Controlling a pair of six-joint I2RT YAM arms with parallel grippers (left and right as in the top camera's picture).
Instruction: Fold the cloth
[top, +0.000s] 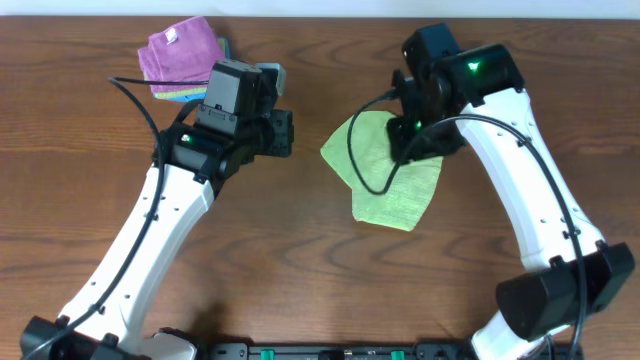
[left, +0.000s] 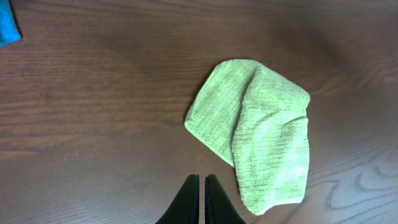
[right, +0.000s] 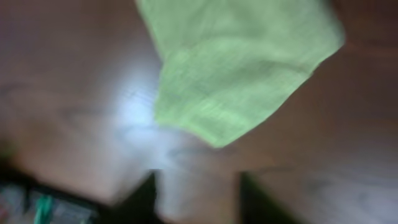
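Your nubby green cloth (left: 255, 130) lies folded in a rounded, lopsided wedge. Just beside it, your left gripper (left: 200, 199) is pinched together on nothing. Above it, your right gripper (right: 196, 202) is blurred but spread apart.

One green cloth (top: 400, 195), one cloth stack (top: 180, 55)

Overhead looks straight down on the whole table (top: 300, 280), the left wrist gazes down from well above and the right wrist, blurred, hangs close, and all three share the green cloth (top: 395, 195).
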